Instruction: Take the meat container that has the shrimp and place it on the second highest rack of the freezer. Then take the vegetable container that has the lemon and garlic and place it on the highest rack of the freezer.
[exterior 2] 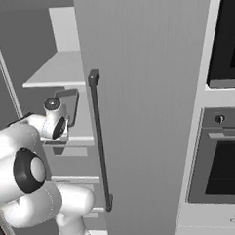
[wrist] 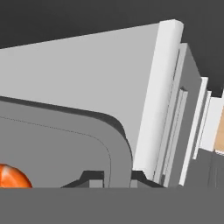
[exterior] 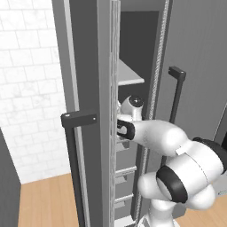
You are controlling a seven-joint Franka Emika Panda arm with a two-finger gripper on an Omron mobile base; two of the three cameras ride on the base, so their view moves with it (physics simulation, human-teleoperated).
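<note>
My gripper (wrist: 114, 179) is inside the open freezer (exterior: 88, 66), shut on the rounded rim of the grey meat container (wrist: 65, 140). The orange-red shrimp (wrist: 11, 177) lies in the tray at the lower left of the hand view. In the right base view the container (exterior 2: 69, 100) shows just past the white hand, over the lower of the two pale shelves (exterior 2: 79, 140). The highest rack (exterior 2: 56, 71) sits bare above it and also shows in the left base view (exterior: 128, 76). The vegetable container, the lemon and the garlic are out of view.
The freezer's open left door (exterior: 82, 146) with its dark bar handle (exterior: 75, 120) stands close on the arm's left. The shut right door (exterior 2: 148, 113) carries a long handle (exterior 2: 98, 140). A black-windowed oven (exterior 2: 224, 167) and microwave (exterior 2: 227, 35) stand to the right. Grey drawers (exterior: 125, 175) lie below.
</note>
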